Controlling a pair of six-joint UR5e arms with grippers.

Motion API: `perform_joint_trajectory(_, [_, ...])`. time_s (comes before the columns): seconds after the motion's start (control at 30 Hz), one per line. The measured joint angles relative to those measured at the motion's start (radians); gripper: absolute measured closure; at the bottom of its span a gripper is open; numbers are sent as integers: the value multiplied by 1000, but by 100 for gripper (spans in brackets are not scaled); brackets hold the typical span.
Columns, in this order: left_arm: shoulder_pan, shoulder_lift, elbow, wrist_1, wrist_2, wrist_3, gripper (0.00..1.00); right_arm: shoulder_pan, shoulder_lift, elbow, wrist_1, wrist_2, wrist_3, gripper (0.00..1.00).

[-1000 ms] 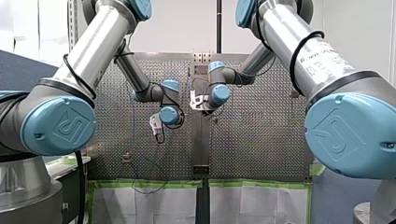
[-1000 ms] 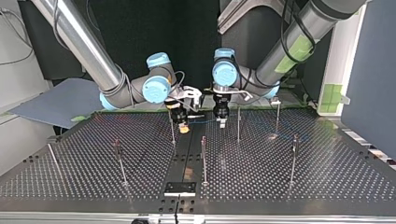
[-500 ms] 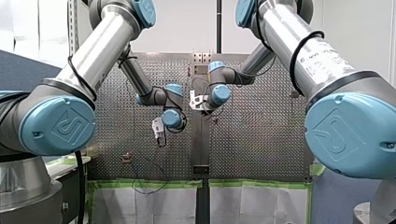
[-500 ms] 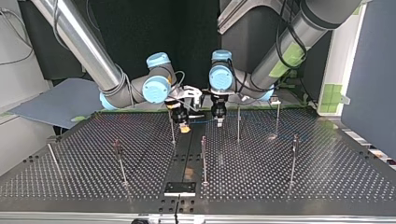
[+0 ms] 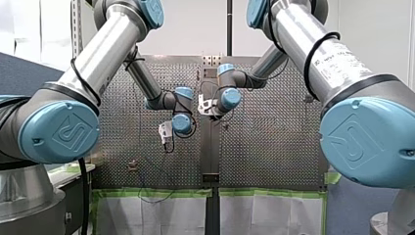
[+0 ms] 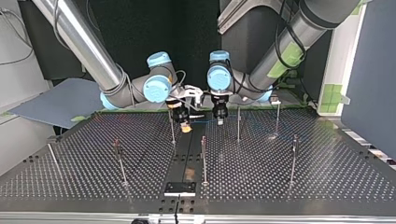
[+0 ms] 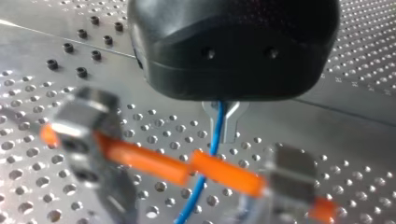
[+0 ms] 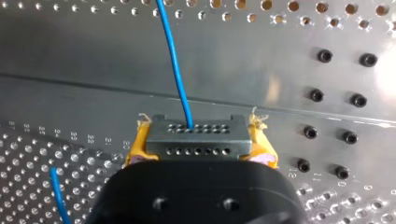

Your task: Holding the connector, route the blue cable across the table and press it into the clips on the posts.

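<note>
Closeup: holding grey perforated metal connector [image 8: 196,137] clamped between yellow pads [image 8: 136,150] of right claw [image 8: 196,148]; pinching thin blue cable [image 8: 175,60], leaving straight ahead of it, in closed metal fingers [image 7: 232,126] of left claw [image 7: 223,122] just beside.

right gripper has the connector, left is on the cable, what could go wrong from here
The blue cable leaves the connector as one thin strand; if my left gripper tugs it, it may strain there. My right gripper works close beside a post and could knock it.
</note>
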Motion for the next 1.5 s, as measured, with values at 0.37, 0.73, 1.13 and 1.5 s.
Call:
perform_joint_trajectory(0.37, [-13,39,-2,-41,-45,-3,100,-3,-38,4,16,-1,15,100])
perform_joint_trajectory(0.73, [-31,130,-27,-96,-70,6,100,-7,-130,19,64,1,53,100])
perform_joint_trajectory(1.13, [-55,236,-27,-138,-59,18,100,-2,-235,28,80,2,57,100])
perform_joint_trajectory(1.5, [-56,329,-27,-172,-58,13,100,4,-334,28,98,3,55,100])
